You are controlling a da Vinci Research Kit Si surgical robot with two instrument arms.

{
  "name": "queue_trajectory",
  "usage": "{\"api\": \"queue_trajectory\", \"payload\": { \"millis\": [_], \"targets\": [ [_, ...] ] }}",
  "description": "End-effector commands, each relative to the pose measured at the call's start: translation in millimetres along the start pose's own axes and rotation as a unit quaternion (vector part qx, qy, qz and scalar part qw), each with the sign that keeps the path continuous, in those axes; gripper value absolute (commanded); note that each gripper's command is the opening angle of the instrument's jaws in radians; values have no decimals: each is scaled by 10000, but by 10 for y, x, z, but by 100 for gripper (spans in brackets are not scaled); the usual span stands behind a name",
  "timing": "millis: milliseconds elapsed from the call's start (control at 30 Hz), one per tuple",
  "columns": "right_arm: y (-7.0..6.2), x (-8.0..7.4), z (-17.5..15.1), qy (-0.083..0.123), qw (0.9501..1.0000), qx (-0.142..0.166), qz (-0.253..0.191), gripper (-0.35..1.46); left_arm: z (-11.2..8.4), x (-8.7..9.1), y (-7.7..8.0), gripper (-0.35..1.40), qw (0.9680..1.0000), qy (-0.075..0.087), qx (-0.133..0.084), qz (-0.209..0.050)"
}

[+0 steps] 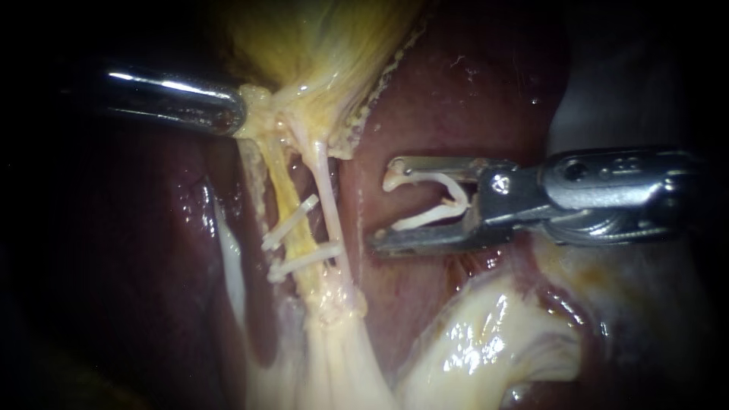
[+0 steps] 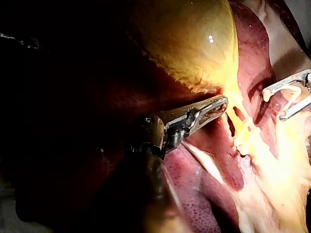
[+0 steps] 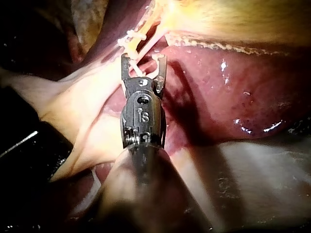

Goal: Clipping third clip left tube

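Note:
The left tube [image 1: 282,186] is yellow and runs down from the gallbladder [image 1: 326,45]. Two white clips [image 1: 291,222] [image 1: 304,262] lie across it. The paler right tube [image 1: 325,182] runs beside it. My left instrument [image 1: 237,114] is shut on the gallbladder's neck and holds it taut; the left wrist view shows its jaws [image 2: 221,104] together on that tissue. My right instrument [image 1: 383,205] hangs to the right of both tubes, apart from them. Its jaws stand wide and carry an open white clip [image 1: 425,218] between them. In the right wrist view these jaws [image 3: 144,59] point at the tubes.
Dark red liver [image 1: 456,99] lies behind and to both sides of the tubes. A glistening pale fold of fatty tissue [image 1: 486,342] sits below the right instrument. A white strand [image 1: 231,266] runs left of the clipped tube.

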Motion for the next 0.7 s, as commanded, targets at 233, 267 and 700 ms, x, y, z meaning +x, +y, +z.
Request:
{"api": "queue_trajectory", "payload": {
  "millis": [233, 267, 700],
  "targets": [
    [5, 7, 18, 72, 9991, 286, 319, 49, 1, 1, -1, -35, 10000, -1, -5, 2],
    [6, 8, 20, 86, 9989, 295, 344, 49, 1, 1, -1, -35, 10000, -1, -6, 3],
    [13, 12, 51, 153, 9972, 389, 626, 49, 3, 2, -1, -35, 10000, 2, 3, 4]
  ]
}}
